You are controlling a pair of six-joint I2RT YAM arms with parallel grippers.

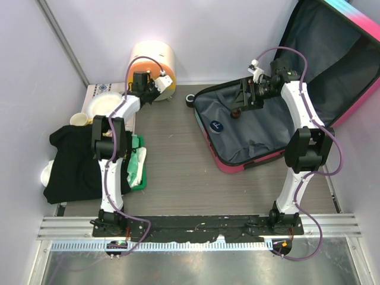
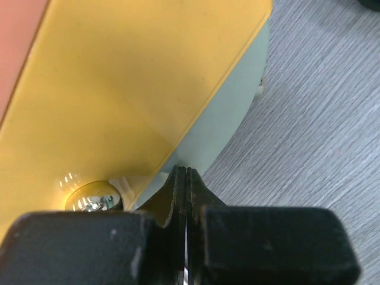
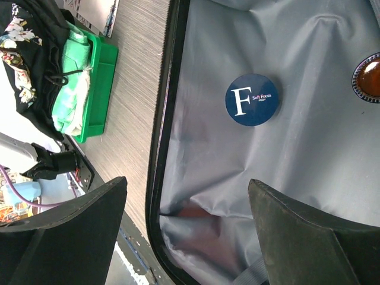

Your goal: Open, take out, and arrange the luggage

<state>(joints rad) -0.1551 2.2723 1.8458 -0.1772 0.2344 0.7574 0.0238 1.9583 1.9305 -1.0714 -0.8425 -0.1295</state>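
At the far left of the desk (image 1: 178,160), a black garment (image 1: 74,163) lay spread out. A green plastic tray (image 1: 139,178) holding pale green and white items sat just beside its right edge. Behind them were a white plate (image 1: 105,105) and a small cream cup (image 1: 78,119).

The left arm (image 1: 113,142) reached to the back of the desk, towards the round cream-and-orange drawer box (image 1: 155,59). The left jaws were fully shut with nothing between them. In the left wrist view, their tips sat against the lower edge of the box's orange front (image 2: 119,89), beside a shiny knob (image 2: 92,199). Actual contact could not be confirmed.

The luggage (image 1: 249,139) occupied the right half of the desk and stood open. Its lower shell lay flat with the dark grey lining upward, and its lid leaned back to the right against the wall. A round dark blue disc marked "F" (image 3: 253,100) rested on the lining, and a round brown item (image 3: 368,77) lay well apart from it.

The right arm (image 1: 303,148) extended over the lower shell. The right jaws were spread wide, held nothing, and hung above the lining.
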